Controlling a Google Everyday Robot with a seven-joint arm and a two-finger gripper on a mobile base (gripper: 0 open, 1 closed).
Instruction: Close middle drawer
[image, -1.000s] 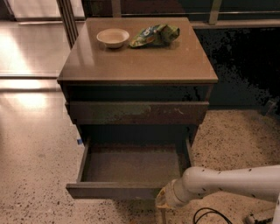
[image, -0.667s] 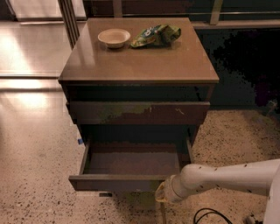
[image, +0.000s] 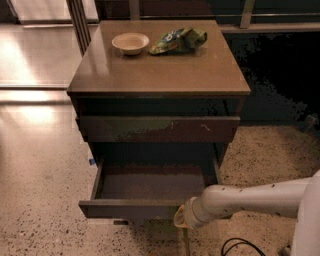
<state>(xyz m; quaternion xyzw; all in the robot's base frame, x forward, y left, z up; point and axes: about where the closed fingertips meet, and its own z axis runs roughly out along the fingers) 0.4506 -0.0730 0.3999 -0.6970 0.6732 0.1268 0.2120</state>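
The middle drawer (image: 150, 186) of the dark-brown cabinet (image: 160, 75) stands pulled out, showing its flat grey-brown floor. Its plain front (image: 125, 209) faces me at the bottom of the view. My gripper (image: 182, 221) is at the end of the white arm (image: 250, 197) that reaches in from the right. It sits against the right part of the drawer front, at its lower edge. The wrist hides most of the gripper. Above the open drawer is the taller drawer front (image: 160, 129) with pale scratches, which is shut.
A cream bowl (image: 130, 43) and a green snack bag (image: 179, 40) lie at the back of the cabinet top. Speckled floor surrounds the cabinet. A black cable (image: 240, 246) lies on the floor at the lower right. A dark wall area is behind on the right.
The drawer front has slid a little way in toward the cabinet, and my gripper and arm have followed it, staying against the front.
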